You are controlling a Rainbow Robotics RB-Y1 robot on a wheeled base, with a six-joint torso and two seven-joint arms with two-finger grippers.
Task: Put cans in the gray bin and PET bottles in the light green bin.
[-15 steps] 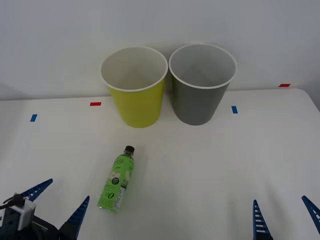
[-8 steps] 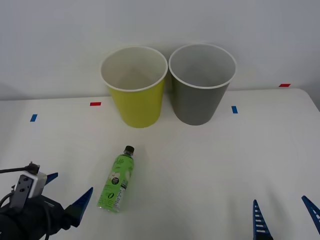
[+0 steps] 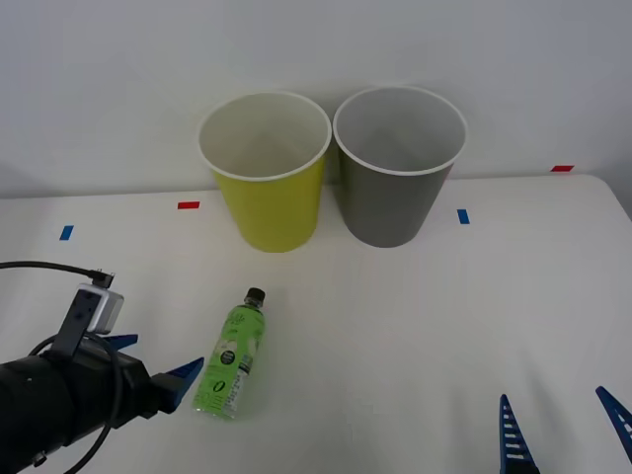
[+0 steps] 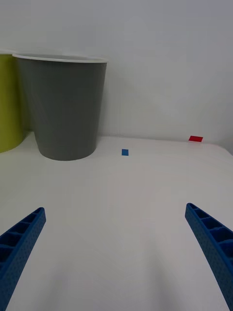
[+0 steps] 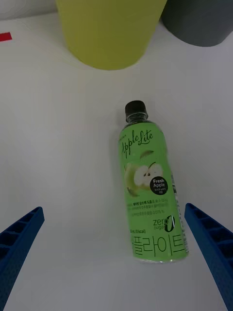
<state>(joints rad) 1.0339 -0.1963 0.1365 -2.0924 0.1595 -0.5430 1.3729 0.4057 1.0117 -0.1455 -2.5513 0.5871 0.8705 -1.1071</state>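
Bottle first: the PET bottle (image 3: 231, 360) lies on its side on the white surface (image 3: 415, 316), black cap pointing toward the bins, green label facing up (an apple drawn on it shows in the left wrist view (image 5: 148, 192)). It rests well short of both bins. At the back of the surface stand the light green bin (image 3: 265, 170) and the gray bin (image 3: 399, 164), upright and side by side, nearly touching, the green one on the robot's left. The left end effector (image 3: 153, 360) hangs low just to the left of the bottle, its blue fingers (image 3: 185, 376) spread wide and holding nothing; one fingertip sits just beside the bottle's lower end. The right end effector (image 3: 561, 430) sits at the near right edge, fingers wide apart and empty, well apart from the bottle. Small red and blue tape marks (image 3: 188, 205) dot the surface.
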